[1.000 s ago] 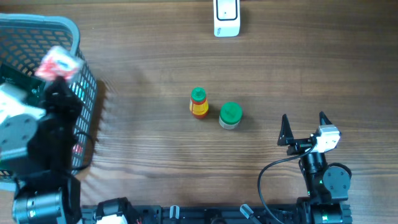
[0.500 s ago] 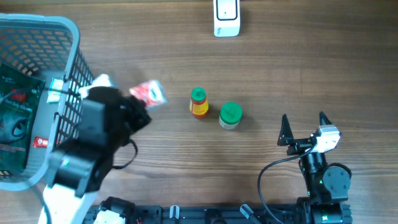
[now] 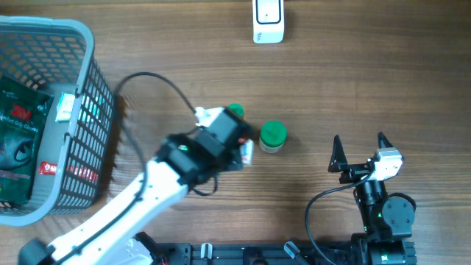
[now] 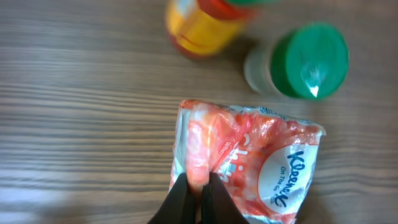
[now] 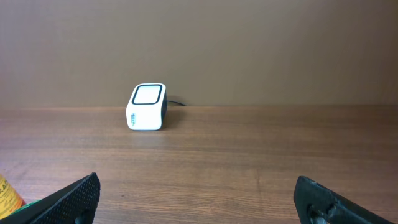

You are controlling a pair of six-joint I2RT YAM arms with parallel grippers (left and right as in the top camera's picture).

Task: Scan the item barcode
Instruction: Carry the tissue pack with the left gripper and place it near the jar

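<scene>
A soft pack of tissues [image 4: 249, 158], its wrapper reading "Kleenex On the Go", hangs pinched at one edge by the tightly closed left fingers [image 4: 185, 200] near the middle of the wooden surface [image 3: 353, 81]. The wrist view shows the printed face turned up to the camera, the long axis running roughly left to right across the frame, with the round logo at the end away from the grip. From overhead the arm hides most of the pack, and only a pale corner shows just beside a green-capped jar [image 3: 273, 136]. A yellow bottle [image 4: 199, 25] stands close behind it. The pack is held clear of the wood. The white scanner [image 3: 267, 20] sits at the far edge, well apart from the pack; the right wrist view catches its window facing up. The right fingers [image 3: 337, 153] are spread wide and empty. At the left, a grey basket [image 3: 82, 46] holds a dark green package marked "3M" [image 3: 16, 118].
</scene>
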